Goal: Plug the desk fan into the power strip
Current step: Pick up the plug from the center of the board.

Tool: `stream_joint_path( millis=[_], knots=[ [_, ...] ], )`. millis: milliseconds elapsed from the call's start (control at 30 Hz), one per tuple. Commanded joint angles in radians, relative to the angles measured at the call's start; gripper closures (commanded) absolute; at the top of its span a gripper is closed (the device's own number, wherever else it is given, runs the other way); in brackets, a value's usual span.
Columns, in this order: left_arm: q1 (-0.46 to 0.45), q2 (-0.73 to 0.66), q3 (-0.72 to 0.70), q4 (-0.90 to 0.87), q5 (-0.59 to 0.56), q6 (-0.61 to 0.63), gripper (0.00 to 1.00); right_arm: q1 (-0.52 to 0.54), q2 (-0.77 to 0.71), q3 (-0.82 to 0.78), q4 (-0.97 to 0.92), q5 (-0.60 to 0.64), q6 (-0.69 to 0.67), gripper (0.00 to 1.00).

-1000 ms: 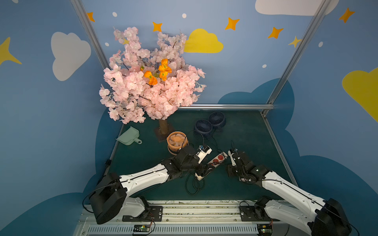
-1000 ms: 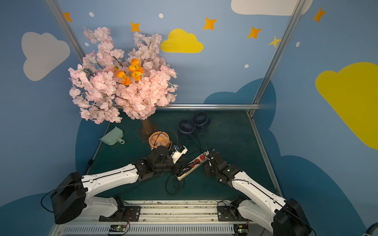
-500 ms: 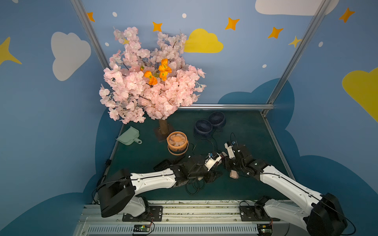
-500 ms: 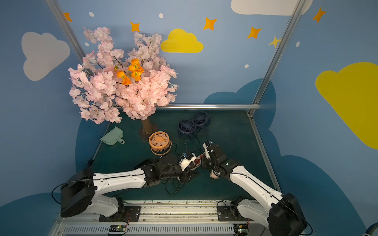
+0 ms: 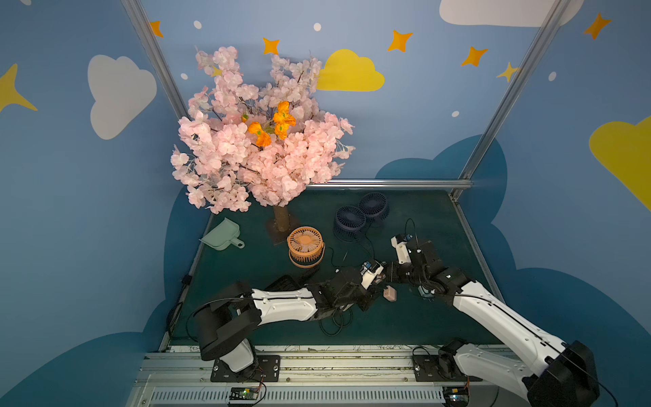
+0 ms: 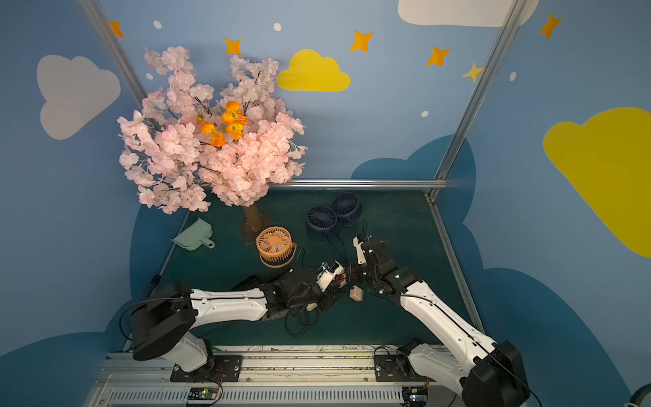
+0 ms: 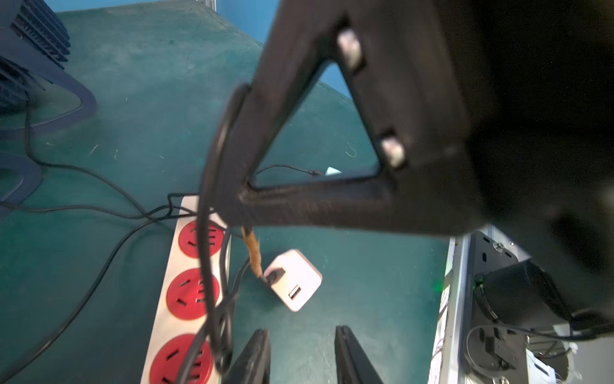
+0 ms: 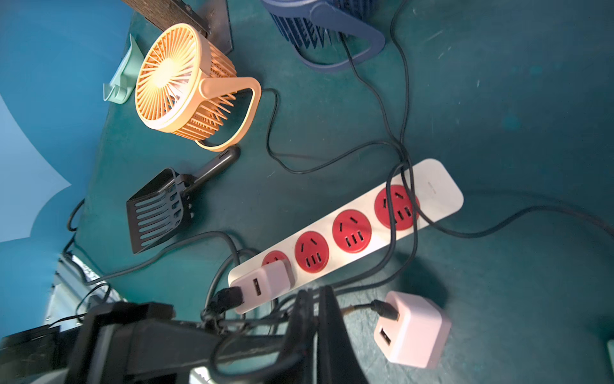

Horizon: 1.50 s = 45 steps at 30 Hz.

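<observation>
Power strip point(image 8: 438, 189) lies flat toward the front middle of the bench point(image 5: 422, 317), mostly hidden in both top views. One plugged adapter point(image 8: 262, 282) sits in its end socket and three red sockets are bare. Risks, as I judge them: the right gripper point(image 8: 317, 292) seems to have the lead rather than the plug body, so the loose adapter point(image 8: 412, 329) would swing, and its prongs would be hard to square to a socket. A tug could pull the lead out of the adapter, and the lead looks brown and worn just there. Black cables cross the far socket point(image 8: 397, 207) and could foul an insertion there. The strip is unanchored, so a push may slide it unless braced. Both grippers crowd one spot, so a bump is possible. Right gripper: fingers pressed together, apparently pinching the thin cable point(image 7: 251, 247) just short of the loose adapter, which appears to lie on the bench just beside the strip. Left gripper point(image 7: 302, 329): fingers part-spread, nothing between them, beside the strip and near the loose adapter. Outward: black slotted scoop point(image 8: 156, 212), then orange fan point(image 5: 304, 245), navy fans point(image 5: 350, 220) toward the back edge, mint dustpan point(image 5: 222, 234) by the left edge, blossom tree point(image 5: 260, 151) at the back left corner. Cannot tell which fan owns the pinched cable.
</observation>
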Motion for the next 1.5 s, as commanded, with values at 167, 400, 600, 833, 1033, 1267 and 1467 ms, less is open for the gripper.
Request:
stream_joint_path(
  millis=[167, 400, 600, 833, 1033, 1267, 1467],
  knots=[
    [0.013, 0.073, 0.074, 0.026, -0.054, -0.007, 0.65, -0.026, -0.024, 0.058, -0.067, -0.091, 0.059, 1.0],
    [0.026, 0.109, 0.113, 0.018, -0.053, 0.005, 0.68, -0.043, -0.042, 0.066, -0.068, -0.129, 0.08, 1.0],
    [0.042, 0.127, 0.142, 0.023, -0.045, 0.061, 0.91, -0.075, -0.065, 0.053, -0.082, -0.177, 0.073, 1.0],
    [0.105, 0.065, 0.141, -0.045, 0.095, 0.072, 0.98, -0.092, -0.181, -0.021, -0.155, -0.068, -0.064, 0.39],
    [0.141, 0.042, 0.185, -0.127, 0.244, 0.06, 0.98, 0.036, -0.234, -0.082, -0.171, 0.072, -0.134, 0.32],
    [0.161, 0.031, 0.22, -0.156, 0.316, -0.011, 0.98, 0.175, -0.222, -0.108, -0.181, 0.349, 0.04, 0.37],
    [0.16, 0.046, 0.248, -0.149, 0.308, -0.137, 0.98, 0.279, -0.176, -0.187, -0.063, 0.433, 0.302, 0.41]
  ],
)
